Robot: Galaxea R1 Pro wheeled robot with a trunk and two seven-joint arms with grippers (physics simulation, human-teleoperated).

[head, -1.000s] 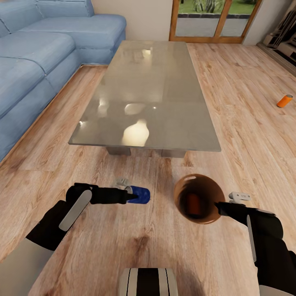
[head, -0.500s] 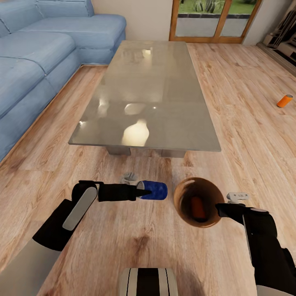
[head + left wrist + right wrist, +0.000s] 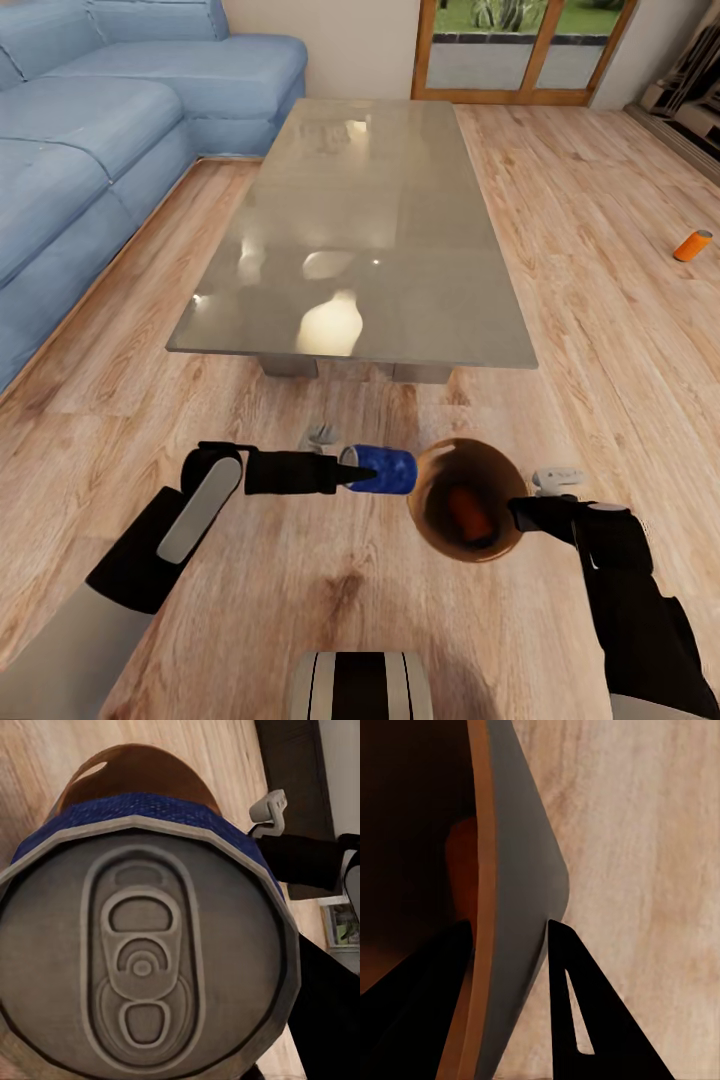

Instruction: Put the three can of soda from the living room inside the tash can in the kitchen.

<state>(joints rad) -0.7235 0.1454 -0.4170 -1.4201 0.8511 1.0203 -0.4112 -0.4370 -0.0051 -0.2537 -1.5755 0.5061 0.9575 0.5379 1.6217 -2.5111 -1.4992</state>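
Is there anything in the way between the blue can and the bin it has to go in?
Nothing visible. The left gripper holds the blue can sideways, right beside the rim of the bin. The right gripper pinches the bin's wall. An orange can already lies inside, with room around it.

Head view: high, facing forward and down over floor [image 3: 300,580] and coffee table [image 3: 370,230].
Left wrist: hard against blue can [image 3: 142,960] top.
Right wrist: close on bin [image 3: 514,892] rim.
Shared: bin, can.
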